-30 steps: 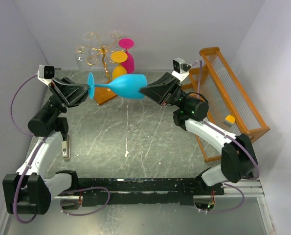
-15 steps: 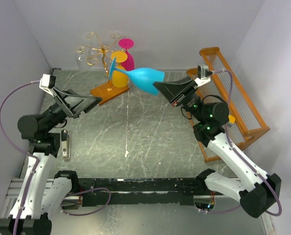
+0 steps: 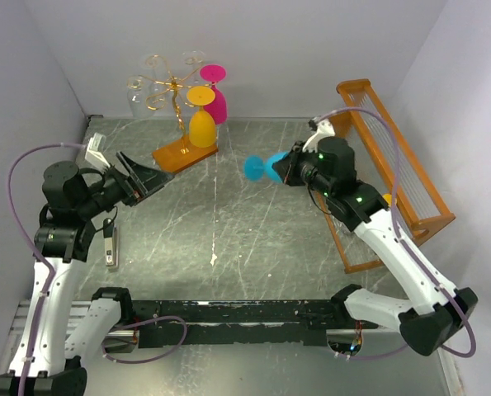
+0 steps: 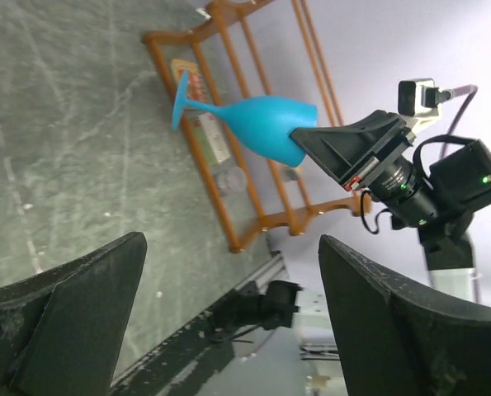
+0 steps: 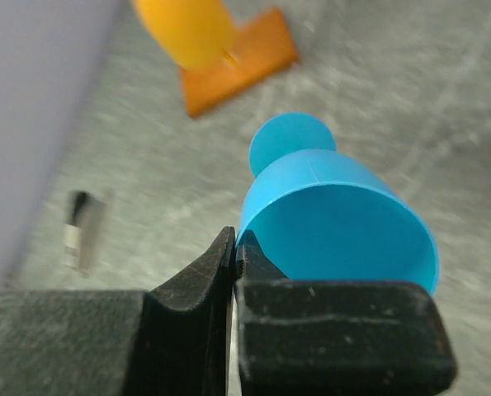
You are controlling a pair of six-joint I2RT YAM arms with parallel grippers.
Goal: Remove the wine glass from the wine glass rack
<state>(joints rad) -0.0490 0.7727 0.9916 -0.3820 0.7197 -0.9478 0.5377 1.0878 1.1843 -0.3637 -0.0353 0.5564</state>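
The right end effector (image 3: pixel 285 167) is clamped on the rim of the blue wine glass (image 3: pixel 256 167). It holds the glass sideways in the air, foot pointing toward 9 o'clock, above the tabletop (image 3: pixel 228 231) at about 2 o'clock from its centre. The glass is off the wine glass rack (image 3: pixel 177 155), which stands well apart at 11 o'clock with 1 yellow glass (image 3: pixel 201 128) and 1 pink glass (image 3: pixel 219 106) hanging on it. The left end effector (image 3: pixel 150 177) is spread wide and empty at 9 o'clock.
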